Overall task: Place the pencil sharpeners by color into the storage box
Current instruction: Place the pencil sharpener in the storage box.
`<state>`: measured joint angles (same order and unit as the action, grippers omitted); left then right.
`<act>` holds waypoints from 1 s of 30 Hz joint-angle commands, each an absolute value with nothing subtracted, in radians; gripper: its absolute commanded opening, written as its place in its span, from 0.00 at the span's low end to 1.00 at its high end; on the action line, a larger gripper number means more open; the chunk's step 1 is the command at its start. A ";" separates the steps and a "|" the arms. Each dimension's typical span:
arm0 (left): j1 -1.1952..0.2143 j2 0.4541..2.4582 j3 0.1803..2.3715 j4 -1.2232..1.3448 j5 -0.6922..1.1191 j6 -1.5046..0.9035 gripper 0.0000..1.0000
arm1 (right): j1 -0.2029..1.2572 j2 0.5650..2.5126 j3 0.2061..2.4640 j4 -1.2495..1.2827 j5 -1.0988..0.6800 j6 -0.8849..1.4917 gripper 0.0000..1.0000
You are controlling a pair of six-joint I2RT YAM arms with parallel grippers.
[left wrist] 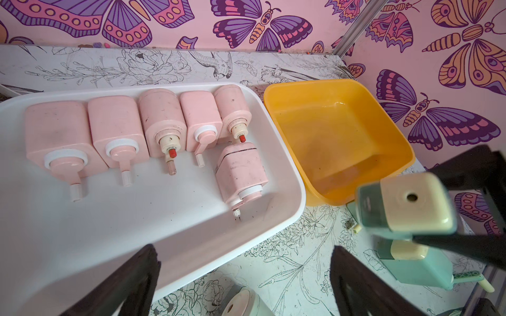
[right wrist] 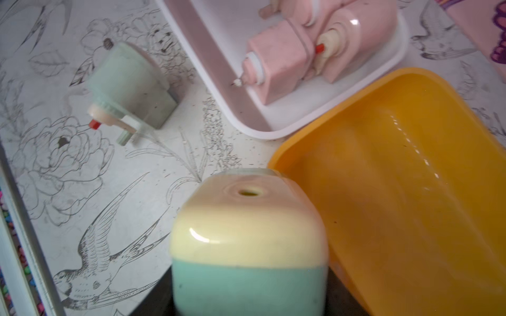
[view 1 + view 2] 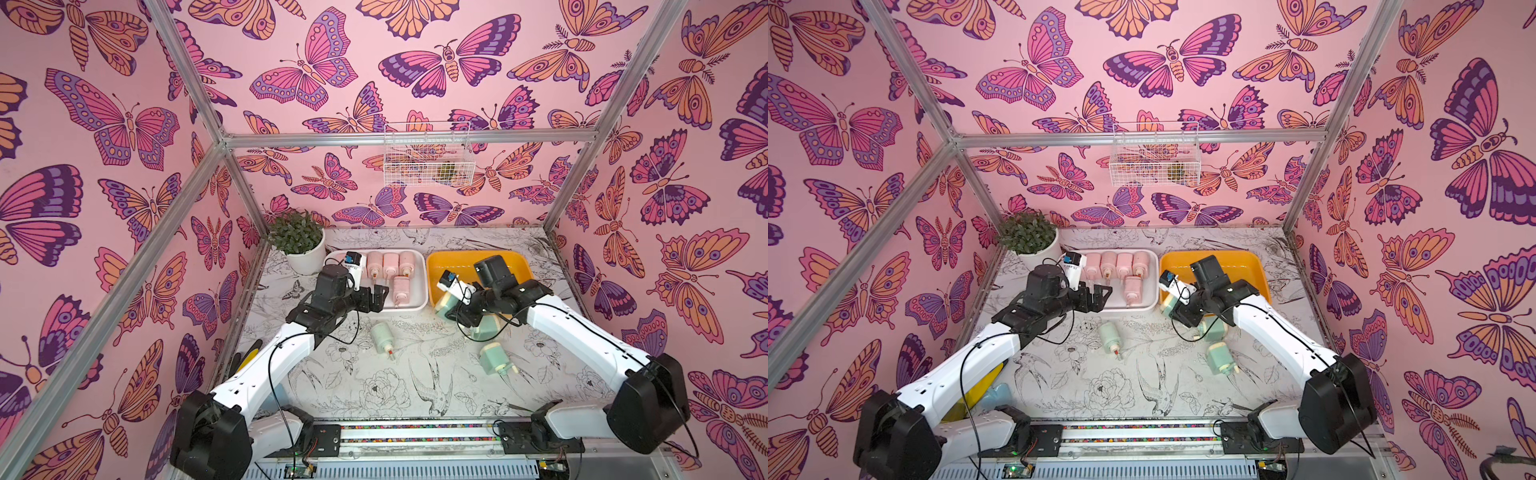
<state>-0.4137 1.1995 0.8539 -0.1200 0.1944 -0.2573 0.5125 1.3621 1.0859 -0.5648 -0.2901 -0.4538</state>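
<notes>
Pink butterfly wallpaper wraps three walls around a tabletop (image 3: 415, 395) printed with inked flowers and swallows, with a potted plant (image 3: 297, 241) in the far left corner and a wire basket (image 3: 428, 156) hung on the back wall. I count ten sharpeners, two containers and two arms. Six pink pencil sharpeners (image 1: 161, 123) lie in the white tray (image 1: 137, 219). Five are in a row along its far side with their cranks toward the near side, and the sixth one (image 1: 241, 169) lies in front of the row's end nearest the yellow tub (image 1: 342, 131). The tub sits just beside the tray and shows its glossy floor. Four mint green sharpeners are outside both containers. One (image 3: 382, 337) lies on the table near the tray's near edge, another (image 3: 494, 359) lies further toward the right arm, and a third (image 3: 1214, 330) is partly hidden beneath that arm. The fourth, the held sharpener (image 2: 249, 246), is clamped in the right gripper (image 3: 453, 309) and raised off the table just beside the tub's near corner, cream end with its pencil hole facing out. The right arm reaches in from its base with elbow bent and wrist angled down. The left arm stretches forward with the left gripper (image 3: 376, 298) over the tray's near edge, jaws spread wide and holding nothing.
</notes>
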 commanded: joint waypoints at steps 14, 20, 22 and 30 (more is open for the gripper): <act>-0.420 1.256 0.890 -0.110 0.252 -0.293 1.00 | 0.261 1.563 1.296 -0.424 0.069 -0.122 0.20; -0.420 1.261 0.880 -0.110 0.238 -0.288 1.00 | 0.210 1.696 1.360 -0.451 0.081 -0.053 0.27; -0.420 1.262 0.879 -0.110 0.237 -0.288 1.00 | 0.198 1.728 1.382 -0.456 0.084 -0.034 0.29; -0.420 1.301 0.882 -0.117 0.239 -0.291 1.00 | 0.156 1.821 1.437 -0.455 0.067 0.006 0.37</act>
